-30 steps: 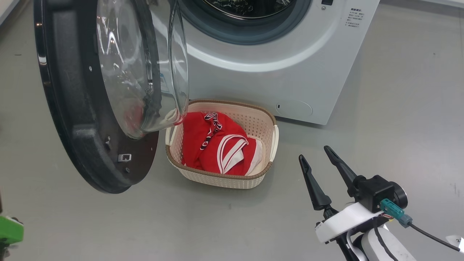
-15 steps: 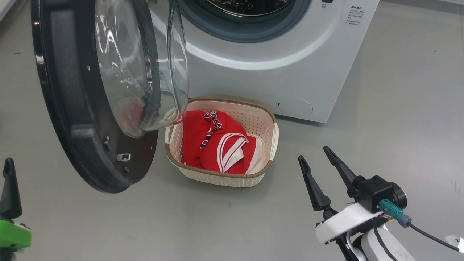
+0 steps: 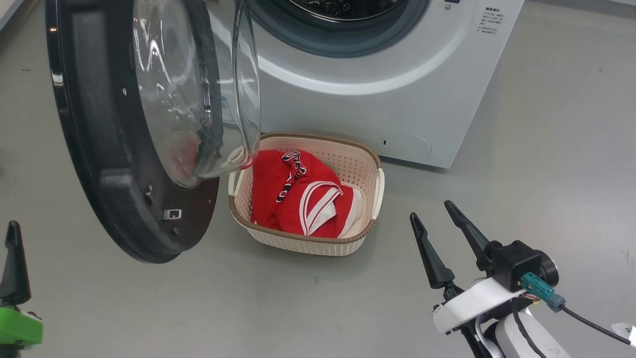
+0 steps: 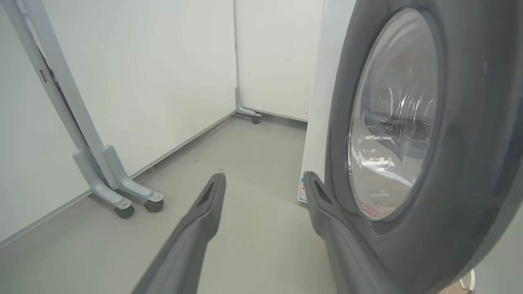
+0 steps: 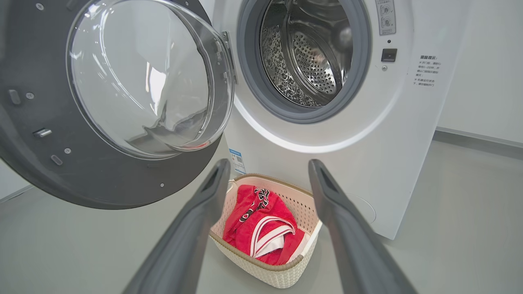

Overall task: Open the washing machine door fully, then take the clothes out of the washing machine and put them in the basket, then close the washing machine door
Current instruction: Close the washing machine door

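The washing machine door [image 3: 114,149] stands swung wide open, its glass bowl [image 5: 151,77] bulging toward me. Behind it the white washing machine [image 3: 397,79] shows a bare steel drum [image 5: 310,53]. The red clothes [image 3: 298,194] lie in the cream basket [image 3: 370,164] on the floor in front of the washer. My right gripper [image 3: 433,213] hovers open, right of the basket, holding nothing. At the lower left, one dark finger [image 3: 14,258] of my left gripper rises beside the door's outer side. In the left wrist view the left gripper [image 4: 263,176] is open, with the door's outer face [image 4: 470,143] just to its right.
Grey floor [image 3: 546,149] spreads around the washer. In the left wrist view, a white wall panel on a grey wheeled stand [image 4: 122,196] lies to the left, with another panel foot [image 4: 253,116] behind. A cable with a teal plug [image 3: 539,291] hangs off my right wrist.
My left gripper has opened, bringing a finger into the head view at the lower left, beside the door. The right gripper, basket and clothes have stayed put; the view shifted slightly.
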